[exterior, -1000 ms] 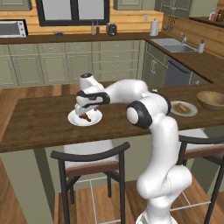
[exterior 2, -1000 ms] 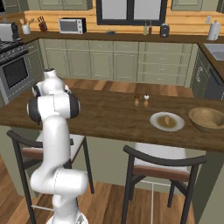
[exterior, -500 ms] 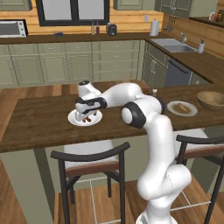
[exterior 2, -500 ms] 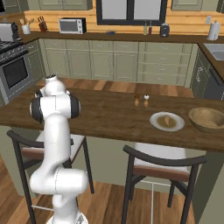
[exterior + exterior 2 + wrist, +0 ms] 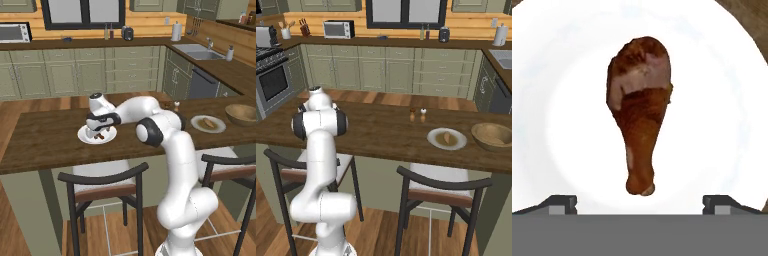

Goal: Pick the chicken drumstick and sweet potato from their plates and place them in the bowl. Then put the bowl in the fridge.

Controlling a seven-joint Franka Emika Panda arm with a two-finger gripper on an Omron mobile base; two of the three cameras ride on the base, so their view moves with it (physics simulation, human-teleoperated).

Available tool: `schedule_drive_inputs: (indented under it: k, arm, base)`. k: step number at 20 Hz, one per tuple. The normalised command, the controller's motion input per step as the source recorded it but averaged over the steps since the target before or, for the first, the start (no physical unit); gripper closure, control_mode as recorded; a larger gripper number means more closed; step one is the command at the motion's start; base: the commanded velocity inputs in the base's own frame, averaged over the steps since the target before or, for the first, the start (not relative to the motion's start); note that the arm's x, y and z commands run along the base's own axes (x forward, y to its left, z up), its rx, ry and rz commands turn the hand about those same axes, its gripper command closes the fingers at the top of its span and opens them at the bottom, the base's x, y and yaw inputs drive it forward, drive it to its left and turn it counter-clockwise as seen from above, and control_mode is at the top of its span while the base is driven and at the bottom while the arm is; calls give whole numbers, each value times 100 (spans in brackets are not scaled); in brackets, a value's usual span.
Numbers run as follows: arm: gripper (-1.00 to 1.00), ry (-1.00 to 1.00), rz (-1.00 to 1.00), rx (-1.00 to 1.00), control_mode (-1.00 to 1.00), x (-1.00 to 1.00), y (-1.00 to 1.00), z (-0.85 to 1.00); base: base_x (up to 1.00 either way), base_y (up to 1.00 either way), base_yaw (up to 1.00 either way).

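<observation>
A dark reddish-brown chicken drumstick (image 5: 641, 120) lies on a white plate (image 5: 557, 125), thick end away from the hand, thin end between the fingertips. My gripper (image 5: 641, 205) hangs open just above it, one fingertip (image 5: 561, 204) on each side. In the left base view the gripper (image 5: 96, 133) is low over this plate (image 5: 111, 134) at the left of the counter. The pale sweet potato (image 5: 208, 122) rests on the second plate (image 5: 196, 124) to the right, also plate (image 5: 435, 138). The wooden bowl (image 5: 241, 114) stands beside it at the far right. The fridge is out of view.
A long wooden island counter (image 5: 45, 145) carries everything. Small salt and pepper shakers (image 5: 417, 115) stand near its far edge. Two bar stools (image 5: 102, 182) are tucked under the near side. Cabinets line the back wall, and a sink is in the counter along the right wall.
The hand has dropped lower over the left plate, closing the distance to the drumstick. Plates, bowl and food have stayed where they were.
</observation>
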Motion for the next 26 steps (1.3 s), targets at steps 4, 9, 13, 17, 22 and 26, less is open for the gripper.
schedule_drive_inputs:
  k: [4, 9, 13, 17, 22, 26]
  arm:
    - [-100, -1, 0, 0, -100, 11, 3, -22]
    - [-100, -4, 0, 0, -100, 11, 1, -32]
    - [100, 0, 0, 0, -100, 3, 0, -33]
    - [100, 0, 0, 0, -100, 0, 0, -23]
    - [100, 0, 0, 0, -100, 0, -4, -10]
    - [100, 0, -2, 5, -100, -11, -35, 4]
  base:
    - [0, 0, 0]
    - [0, 0, 0]
    - [0, 0, 0]
    - [0, 0, 0]
    - [0, 0, 0]
    - [0, 0, 0]
